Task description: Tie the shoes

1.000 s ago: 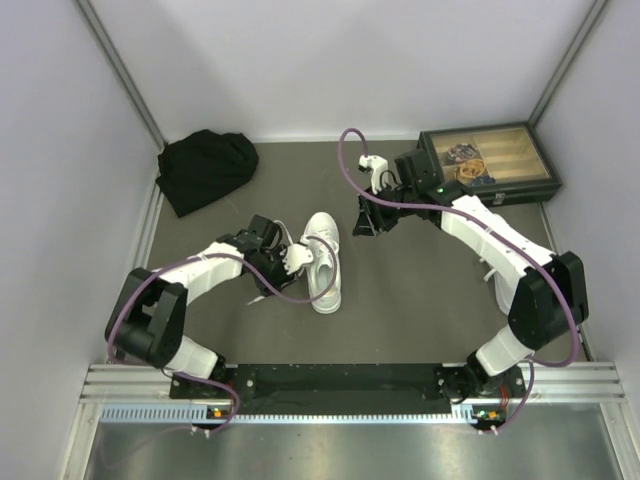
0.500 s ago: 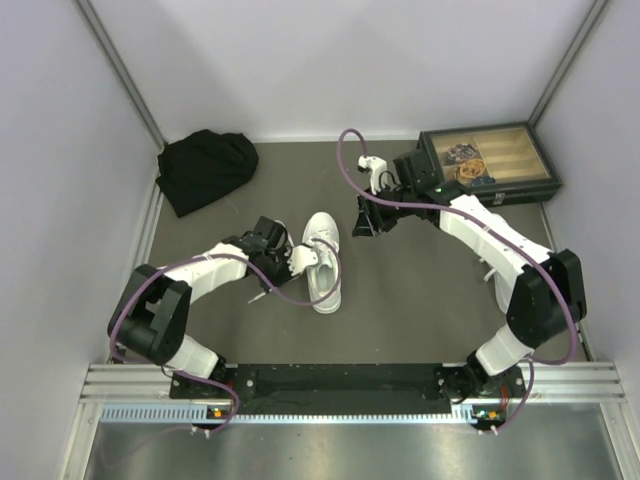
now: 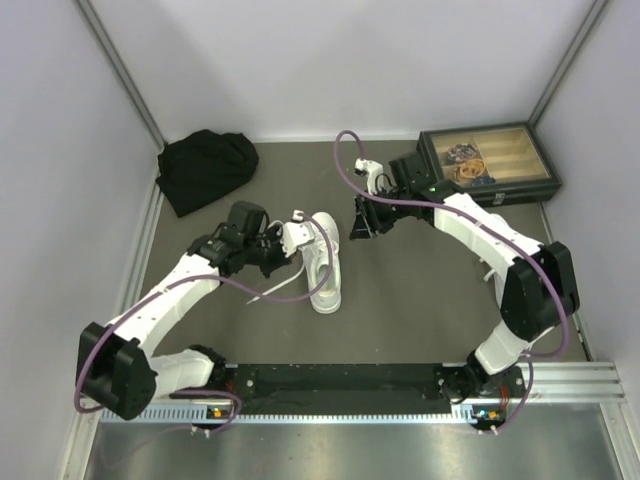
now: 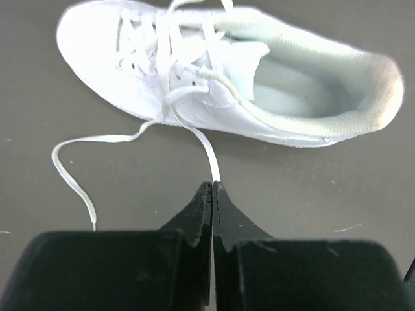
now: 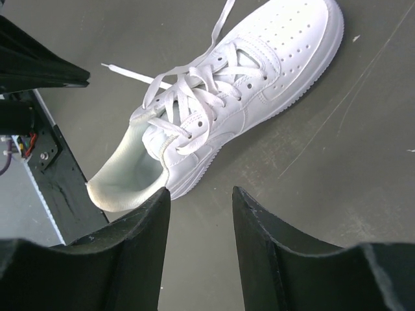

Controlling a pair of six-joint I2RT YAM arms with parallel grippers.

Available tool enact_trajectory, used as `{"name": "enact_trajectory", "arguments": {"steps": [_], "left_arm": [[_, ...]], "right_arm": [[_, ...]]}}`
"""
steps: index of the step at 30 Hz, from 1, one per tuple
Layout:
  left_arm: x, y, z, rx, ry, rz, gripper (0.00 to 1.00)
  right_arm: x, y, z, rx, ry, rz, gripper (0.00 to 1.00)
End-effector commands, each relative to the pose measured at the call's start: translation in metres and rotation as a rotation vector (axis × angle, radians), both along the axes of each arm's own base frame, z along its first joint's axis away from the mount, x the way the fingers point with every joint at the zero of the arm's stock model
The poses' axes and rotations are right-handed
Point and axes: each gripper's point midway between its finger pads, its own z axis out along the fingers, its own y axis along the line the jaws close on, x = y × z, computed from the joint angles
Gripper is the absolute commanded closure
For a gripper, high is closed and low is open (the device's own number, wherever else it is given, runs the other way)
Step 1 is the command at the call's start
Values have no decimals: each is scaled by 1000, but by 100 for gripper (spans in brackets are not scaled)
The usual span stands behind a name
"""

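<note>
While its two fingers (image 4: 198,214) were pressed flat together with no gap showing, the left gripper (image 4: 213,189) was empty above one white lace (image 4: 206,150), which ran from beneath the fingertips straight up to the eyelets of the white sneaker (image 4: 259,84). That sneaker lay just beyond the fingertips in the left wrist view, side-on to them, with its toe at the left and its open heel collar at the right. A second lace (image 4: 72,170) trailed loose over the grey tabletop (image 4: 337,188), curling away to the left of the closed fingers.

From above, the left gripper (image 3: 280,245) sat just beside the sneaker's (image 3: 326,268) left side. The sneaker rested upright on its sole near the middle of the tabletop (image 3: 410,300), lying lengthwise between the near and far edges.

On the other side, the right gripper (image 5: 201,201) had its jaws standing apart with nothing between them. The sneaker (image 5: 246,97) lay beyond that gap at a slant, apart from both fingers, and its crossed laces (image 5: 194,97) were plain to see. From above, this right gripper (image 3: 362,228) was near the sneaker's far right end without touching it.

Farther out, a black cloth bundle (image 3: 205,168) lay by the far left corner, and a dark box with a wooden tray (image 3: 490,165) stood by the far right corner.
</note>
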Motion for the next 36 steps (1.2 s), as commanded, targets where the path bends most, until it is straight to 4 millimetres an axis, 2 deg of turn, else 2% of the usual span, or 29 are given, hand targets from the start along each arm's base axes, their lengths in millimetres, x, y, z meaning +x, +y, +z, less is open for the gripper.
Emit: {"name": "enact_trajectory", "arguments": {"steps": [1, 3, 6, 7, 10, 14, 20, 29, 33, 36], "left_arm": [[5, 1, 2, 0, 12, 41, 96], [1, 18, -21, 120, 87, 75, 75], [2, 39, -44, 214, 135, 114, 57], [0, 41, -47, 224, 141, 110, 52], [2, 47, -58, 259, 128, 112, 48], [5, 60, -84, 353, 166, 143, 49], [7, 58, -98, 370, 208, 134, 51], [-8, 66, -127, 447, 309, 97, 57], [-9, 71, -135, 471, 310, 102, 63], [-9, 76, -143, 501, 315, 127, 73]], "right_arm": [[14, 11, 20, 72, -22, 4, 57], [14, 10, 20, 69, -26, 2, 57], [12, 8, 19, 61, -28, -3, 56], [13, 7, 19, 56, -29, -7, 55], [12, 6, 19, 54, -34, -11, 55], [11, 5, 17, 47, -30, -14, 54], [12, 4, 16, 42, -30, -16, 54], [13, 3, 12, 31, -29, -22, 54], [13, 3, 11, 29, -28, -23, 53], [14, 1, 10, 24, -29, -28, 53]]}}
